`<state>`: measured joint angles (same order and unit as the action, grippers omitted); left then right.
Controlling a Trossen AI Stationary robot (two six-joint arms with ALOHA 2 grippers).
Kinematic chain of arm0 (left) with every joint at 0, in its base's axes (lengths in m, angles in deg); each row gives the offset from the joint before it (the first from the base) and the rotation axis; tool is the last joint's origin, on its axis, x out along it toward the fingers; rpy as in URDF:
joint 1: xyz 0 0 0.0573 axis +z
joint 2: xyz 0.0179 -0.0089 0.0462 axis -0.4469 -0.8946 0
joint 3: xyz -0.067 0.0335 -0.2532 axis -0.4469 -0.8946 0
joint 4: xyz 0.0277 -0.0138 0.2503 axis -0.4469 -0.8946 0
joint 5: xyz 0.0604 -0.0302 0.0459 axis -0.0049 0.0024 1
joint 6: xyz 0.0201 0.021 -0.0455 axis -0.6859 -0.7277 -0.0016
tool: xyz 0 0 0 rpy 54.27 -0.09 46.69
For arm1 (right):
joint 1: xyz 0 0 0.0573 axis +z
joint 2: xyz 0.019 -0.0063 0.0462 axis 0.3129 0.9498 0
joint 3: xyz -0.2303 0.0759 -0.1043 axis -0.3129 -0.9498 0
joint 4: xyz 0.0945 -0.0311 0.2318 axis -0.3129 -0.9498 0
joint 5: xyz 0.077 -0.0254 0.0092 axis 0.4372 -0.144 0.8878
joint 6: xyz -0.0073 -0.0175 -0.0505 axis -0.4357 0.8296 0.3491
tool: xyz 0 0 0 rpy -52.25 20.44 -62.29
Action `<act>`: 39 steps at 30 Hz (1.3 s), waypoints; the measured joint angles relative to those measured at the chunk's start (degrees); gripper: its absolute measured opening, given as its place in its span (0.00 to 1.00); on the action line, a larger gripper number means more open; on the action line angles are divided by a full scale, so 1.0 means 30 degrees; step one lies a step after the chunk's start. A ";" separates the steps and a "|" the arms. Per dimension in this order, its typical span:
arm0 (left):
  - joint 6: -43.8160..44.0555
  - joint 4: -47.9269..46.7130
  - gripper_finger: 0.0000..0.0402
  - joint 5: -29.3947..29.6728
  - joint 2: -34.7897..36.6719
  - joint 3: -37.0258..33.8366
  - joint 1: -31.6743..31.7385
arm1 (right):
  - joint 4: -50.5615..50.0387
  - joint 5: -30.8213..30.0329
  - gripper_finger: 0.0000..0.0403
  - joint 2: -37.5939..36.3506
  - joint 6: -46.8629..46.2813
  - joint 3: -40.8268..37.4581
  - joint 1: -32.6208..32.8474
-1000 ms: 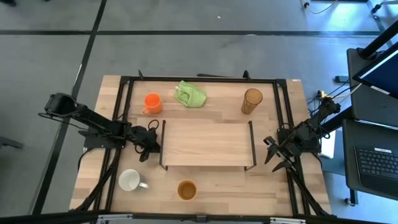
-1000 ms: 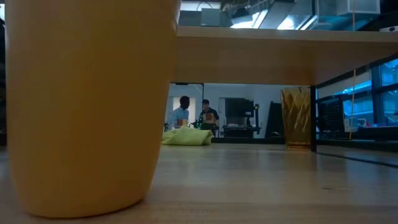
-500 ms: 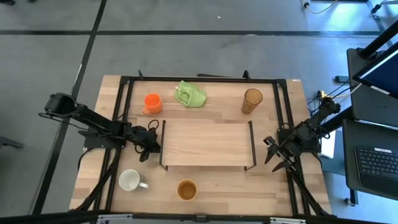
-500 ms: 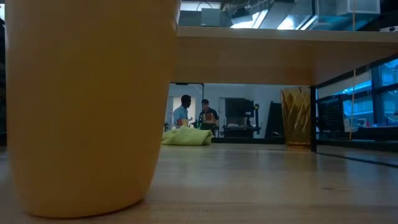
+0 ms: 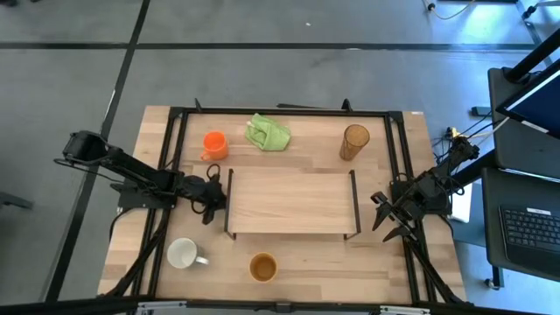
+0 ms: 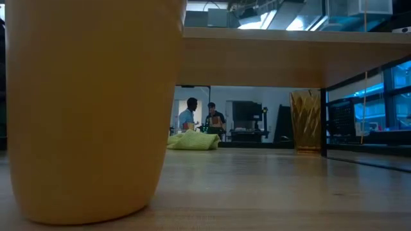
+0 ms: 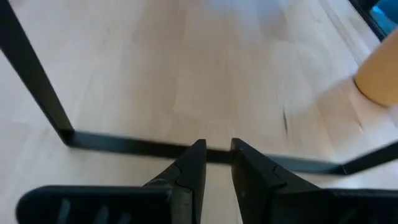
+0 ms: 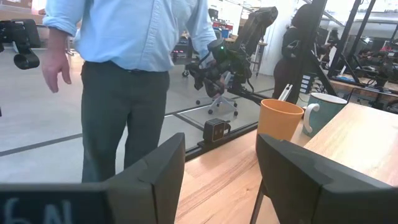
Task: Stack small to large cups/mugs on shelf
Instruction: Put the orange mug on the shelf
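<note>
The shelf (image 5: 289,201) stands mid-table on its black end frames. The orange mug (image 5: 214,144) and the amber tumbler (image 5: 354,142) stand upright behind it. In front of it stand the white mug (image 5: 182,254) and the tan-brown cup (image 5: 262,267), which fills the low view's left (image 6: 90,109). My left gripper (image 5: 210,199) hangs at the shelf's left end, slanting down, its fingers (image 7: 198,163) a narrow gap apart with nothing between them. At the shelf's right end my right gripper (image 5: 385,223) stands half open (image 8: 217,180) and holds nothing.
A green cloth (image 5: 267,131) lies bunched at the far edge between the orange mug and the tumbler. The shelf's black foot bar (image 7: 124,144) runs just ahead of my left fingers. A person (image 8: 130,68) stands beyond the table's near edge.
My left gripper has turned a little at the wrist, its fingers rising slightly, and stayed in its place beside the shelf's left end. Nothing on the table has moved.
</note>
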<state>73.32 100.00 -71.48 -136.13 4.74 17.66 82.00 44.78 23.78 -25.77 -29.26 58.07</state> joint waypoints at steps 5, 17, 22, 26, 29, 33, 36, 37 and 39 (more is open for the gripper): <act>-0.0004 0.0132 0.17 0.1387 0.0001 0.0022 0.0007 | 0.0000 0.0000 0.50 -0.0004 -0.0003 0.0000 0.0000; 0.0061 0.0572 0.17 0.3227 0.0007 0.0015 0.0007 | -0.0007 0.0000 0.50 -0.0004 -0.0007 0.0000 0.0000; 0.0054 0.0533 0.17 0.3291 0.0007 0.0007 0.0007 | -0.0002 0.0000 0.50 0.0001 -0.0007 0.0000 0.0000; 0.0054 0.0486 0.17 0.3313 0.0007 0.0007 0.0001 | -0.0003 0.0000 0.50 -0.0004 -0.0003 0.0000 0.0000; 0.0054 0.0514 0.17 0.3314 0.0007 0.0007 0.0007 | 0.0000 0.0000 0.50 -0.0001 -0.0007 0.0000 0.0000; 0.0054 0.0499 0.17 0.3321 0.0007 0.0007 0.0007 | -0.0007 0.0000 0.50 0.0000 -0.0004 0.0000 0.0000; 0.0054 0.0499 0.17 0.3327 0.0007 0.0007 0.0007 | 0.0000 0.0000 0.50 -0.0004 0.0000 0.0000 0.0000; 0.0055 0.0499 0.17 0.3329 0.0007 0.0007 0.0007 | 0.0000 0.0000 0.50 -0.0004 -0.0007 0.0000 0.0000; 0.0047 0.0558 0.17 0.3329 0.0004 0.0007 0.0007 | 0.0000 0.0000 0.50 -0.0004 -0.0002 0.0000 0.0000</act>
<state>73.46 101.67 -61.49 -136.11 4.76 17.68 82.00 44.78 23.77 -25.78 -29.26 58.07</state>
